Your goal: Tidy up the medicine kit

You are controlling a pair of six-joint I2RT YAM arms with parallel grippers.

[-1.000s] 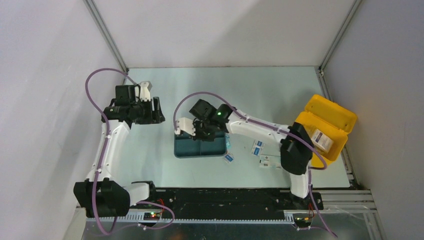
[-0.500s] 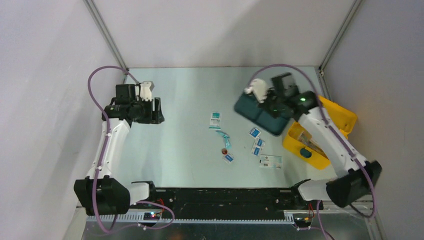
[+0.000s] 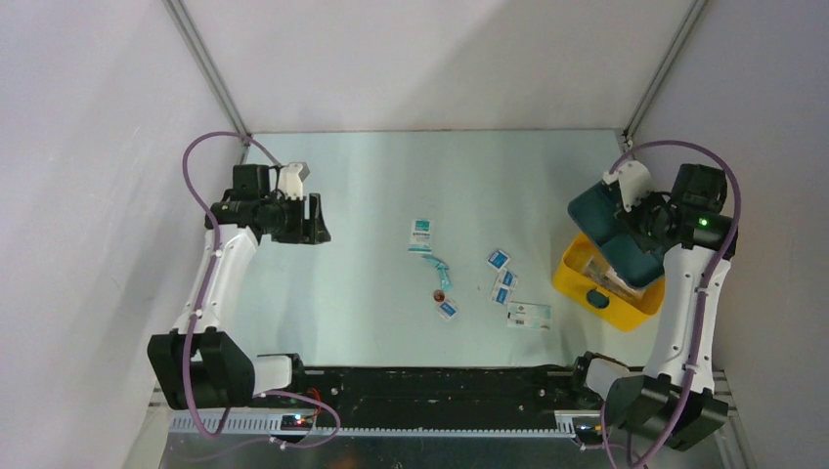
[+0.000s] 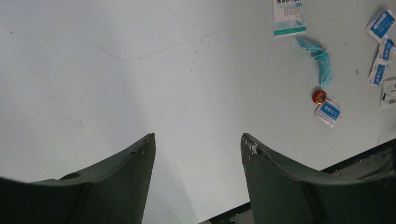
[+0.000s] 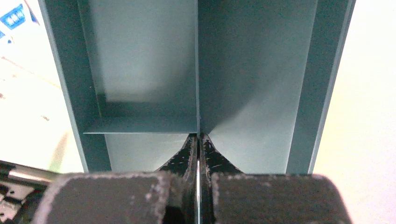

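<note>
Two arms, one loaded. Biggest item is the table (image 3: 371,176), with the kit (image 3: 572,280) sitting at its right edge: yellow, top uncovered, pale contents, teal latch (image 3: 596,299) on its near wall. The dark teal divided tray (image 3: 598,217) overlaps the kit's far side in the top view; can't tell if they touch. The right gripper (image 5: 199,140) is pinched tight on the tray's centre divider. The left gripper (image 4: 197,137) is far left of the kit, jaws spread wide, nothing between them, bare table under it. Loose on the table left of the kit: sachet (image 3: 421,235) farthest out, label strip (image 3: 529,314) nearest, teal wrapper (image 3: 437,266), four blue-white packets (image 3: 498,259), tiny red bit (image 3: 440,294).
</note>
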